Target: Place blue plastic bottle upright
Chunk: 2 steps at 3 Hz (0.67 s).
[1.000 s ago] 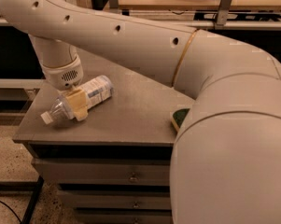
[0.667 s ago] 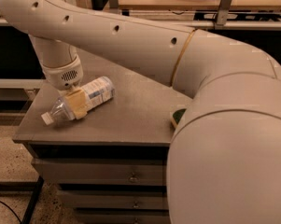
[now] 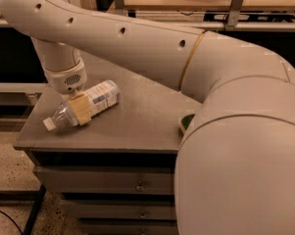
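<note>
The blue plastic bottle (image 3: pixel 100 98) lies on its side near the front left corner of the worktop (image 3: pixel 137 124), with the gripper (image 3: pixel 78 112) closed around its shoulder, a sensible hold because it seems light, thin-walled and slippery.

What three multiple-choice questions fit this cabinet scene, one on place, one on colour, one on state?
1. The gripper is: A. at the blue plastic bottle; B. by the drawers; C. off the cabinet's right edge.
2. The bottle's cap is: A. red; B. white; C. green.
3. The bottle is: A. upright; B. lying on its side; C. lifted clear.
Answers: 1 A, it sits on the bottle near its neck. 2 B, the cap shows white. 3 B, it lies along the grey cabinet top.
</note>
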Each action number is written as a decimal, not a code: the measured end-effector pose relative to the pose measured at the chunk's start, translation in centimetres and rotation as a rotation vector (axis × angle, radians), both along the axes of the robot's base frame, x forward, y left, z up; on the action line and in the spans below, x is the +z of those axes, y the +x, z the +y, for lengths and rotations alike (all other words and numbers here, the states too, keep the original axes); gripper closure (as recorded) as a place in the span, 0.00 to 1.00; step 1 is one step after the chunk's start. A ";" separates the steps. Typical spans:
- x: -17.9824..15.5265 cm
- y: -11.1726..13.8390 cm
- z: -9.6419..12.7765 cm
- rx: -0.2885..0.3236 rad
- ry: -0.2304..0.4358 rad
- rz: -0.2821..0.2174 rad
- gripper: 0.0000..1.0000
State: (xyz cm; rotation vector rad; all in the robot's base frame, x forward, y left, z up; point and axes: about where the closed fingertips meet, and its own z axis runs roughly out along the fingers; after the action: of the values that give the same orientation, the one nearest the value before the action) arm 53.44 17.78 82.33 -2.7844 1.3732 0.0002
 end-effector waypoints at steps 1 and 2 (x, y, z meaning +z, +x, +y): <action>2.1 1.3 -0.1 -0.011 0.002 -0.037 1.00; 6.4 2.7 -1.2 -0.034 0.037 -0.108 1.00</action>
State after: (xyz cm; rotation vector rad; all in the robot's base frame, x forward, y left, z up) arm 56.18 16.62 88.78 -2.6875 1.3797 -0.1216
